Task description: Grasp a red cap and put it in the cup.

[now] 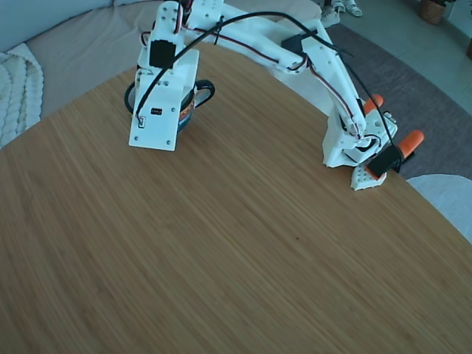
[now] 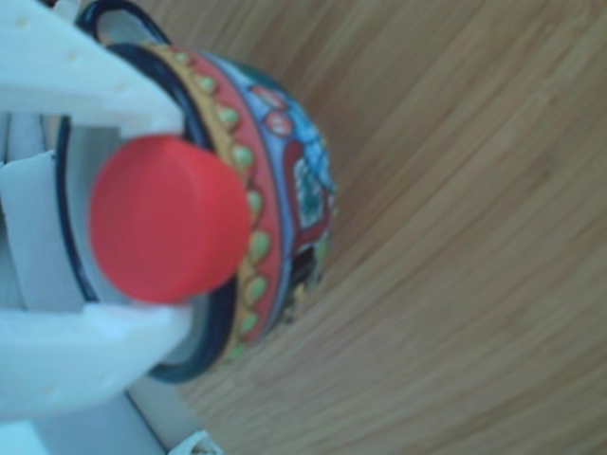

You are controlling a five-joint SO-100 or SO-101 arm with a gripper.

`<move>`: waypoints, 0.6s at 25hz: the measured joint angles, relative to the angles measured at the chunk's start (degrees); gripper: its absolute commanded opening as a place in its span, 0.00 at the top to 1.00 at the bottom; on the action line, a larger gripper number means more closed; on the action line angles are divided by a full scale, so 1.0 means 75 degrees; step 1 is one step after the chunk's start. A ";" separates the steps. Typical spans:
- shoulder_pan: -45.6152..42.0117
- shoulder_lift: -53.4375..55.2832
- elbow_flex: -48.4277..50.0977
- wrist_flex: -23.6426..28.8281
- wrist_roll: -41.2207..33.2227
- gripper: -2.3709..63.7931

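Bamboo-grained wood made up the round surface (image 1: 236, 251), bare across its near half in the fixed view. Farther back on the left, the tool (image 2: 152, 223) hung over the cup (image 2: 285, 199), its white body hiding most of the mug in the fixed view, where only the black handle (image 1: 204, 90) and a strip of patterned band showed. In the other view the tool was clamped on the red cap (image 2: 166, 218), one white finger (image 2: 85, 62) above it and one below, with the cap over the pale inside of the cup near the rim. At far right the arm's base sat by orange clamp handles (image 1: 411, 140). A release here risked the cap striking the black rim and bouncing onto the wood, since it appeared close to the cup's edge rather than centred.
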 measured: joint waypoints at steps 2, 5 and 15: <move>0.0082 -0.0035 -0.0012 0.0000 0.0000 0.87; 0.0316 -0.0035 -0.0012 0.0000 0.0000 0.87; 0.0457 -0.0035 -0.0012 0.0000 0.0000 0.87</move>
